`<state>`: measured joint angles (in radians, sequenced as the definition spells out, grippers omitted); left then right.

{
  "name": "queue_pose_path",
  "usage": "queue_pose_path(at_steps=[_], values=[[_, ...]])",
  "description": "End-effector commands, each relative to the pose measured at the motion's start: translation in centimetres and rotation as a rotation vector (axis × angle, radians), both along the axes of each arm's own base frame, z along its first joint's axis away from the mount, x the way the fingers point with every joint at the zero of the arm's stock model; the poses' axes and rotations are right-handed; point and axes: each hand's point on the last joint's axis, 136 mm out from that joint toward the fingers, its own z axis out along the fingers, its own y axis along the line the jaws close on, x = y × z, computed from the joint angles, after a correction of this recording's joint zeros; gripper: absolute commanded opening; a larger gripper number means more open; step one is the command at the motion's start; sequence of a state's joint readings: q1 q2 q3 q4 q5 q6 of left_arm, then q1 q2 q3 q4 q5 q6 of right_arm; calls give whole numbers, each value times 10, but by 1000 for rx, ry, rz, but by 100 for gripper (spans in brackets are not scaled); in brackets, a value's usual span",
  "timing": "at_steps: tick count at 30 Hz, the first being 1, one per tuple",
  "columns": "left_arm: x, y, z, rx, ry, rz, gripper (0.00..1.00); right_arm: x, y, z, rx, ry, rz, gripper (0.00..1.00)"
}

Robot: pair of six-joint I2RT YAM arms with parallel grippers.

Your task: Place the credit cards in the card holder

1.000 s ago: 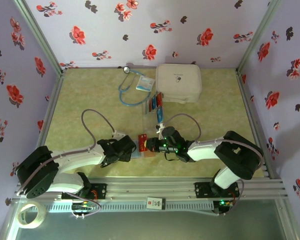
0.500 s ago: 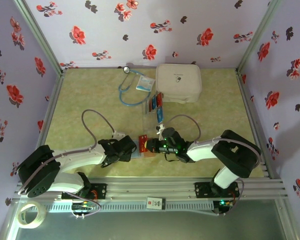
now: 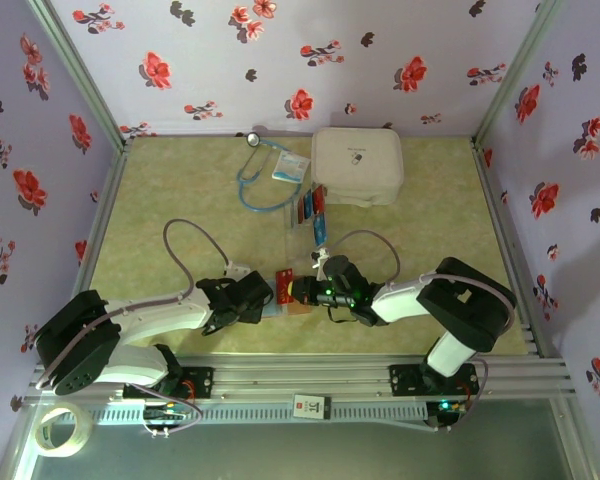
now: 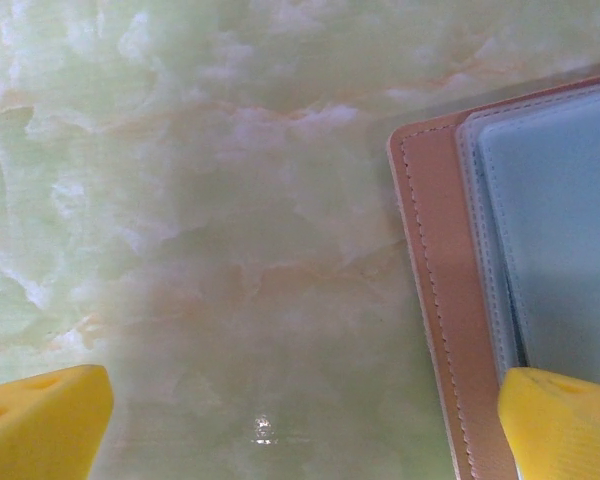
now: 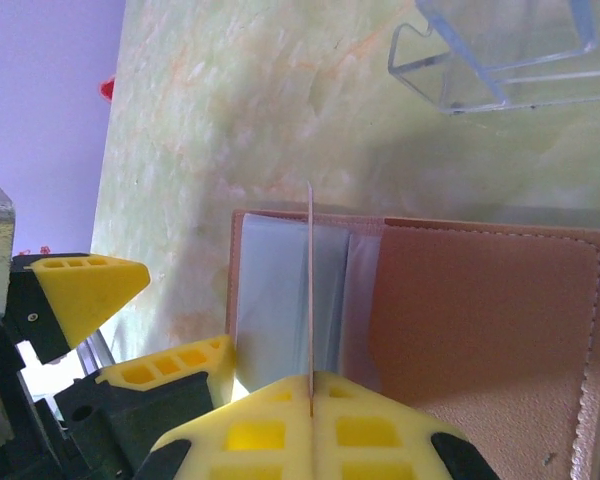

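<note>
**Item record: card at open holder, two grippers in attendance**

1. Right gripper (image 5: 312, 395): yellow jaws pressed together, pinching a credit card (image 5: 310, 290). The card is seen edge-on as a thin upright line rising from between the fingertips. Its lower part is set over the pale clear sleeves of the card holder; whether it has entered a sleeve cannot be told.

2. Left gripper (image 4: 300, 425): jaws spread wide, nothing held. One yellow fingertip (image 4: 40, 420) is seen over bare table. The other overlaps the sleeve edge of the holder; contact cannot be confirmed.

3. Card holder (image 5: 480, 310): tan-brown, stitched at the border, laid open and flat on the table between the two grippers, near the front edge. The clear sleeves are exposed on the side facing the left gripper.

4. Table (image 4: 180, 200): pale green marbled surface.

5. Clear tray (image 5: 500, 60): placed just beyond the holder. In the overhead view, further credit cards (image 3: 308, 205), red and blue, are stood in it.

6. Behind the tray:
   - white case (image 3: 357, 165)
   - white-and-blue packet (image 3: 291, 168)
   - blue stethoscope (image 3: 260, 175)

7. Tape roll (image 3: 60, 430): lying off the table at the front left corner.
</note>
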<state>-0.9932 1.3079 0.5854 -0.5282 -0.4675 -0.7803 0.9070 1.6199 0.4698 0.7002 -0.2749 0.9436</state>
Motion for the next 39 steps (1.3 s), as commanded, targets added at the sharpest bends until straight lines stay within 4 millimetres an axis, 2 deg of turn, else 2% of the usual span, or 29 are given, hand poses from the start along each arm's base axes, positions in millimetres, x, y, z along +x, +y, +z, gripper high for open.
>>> queue_pose_path(at_steps=[1,39], values=[[-4,8,-6,25,15,18,100,0,0,1,23,3,4,0],[-5,8,-6,23,14,19,100,-10,3,-8,79,50,26,0]])
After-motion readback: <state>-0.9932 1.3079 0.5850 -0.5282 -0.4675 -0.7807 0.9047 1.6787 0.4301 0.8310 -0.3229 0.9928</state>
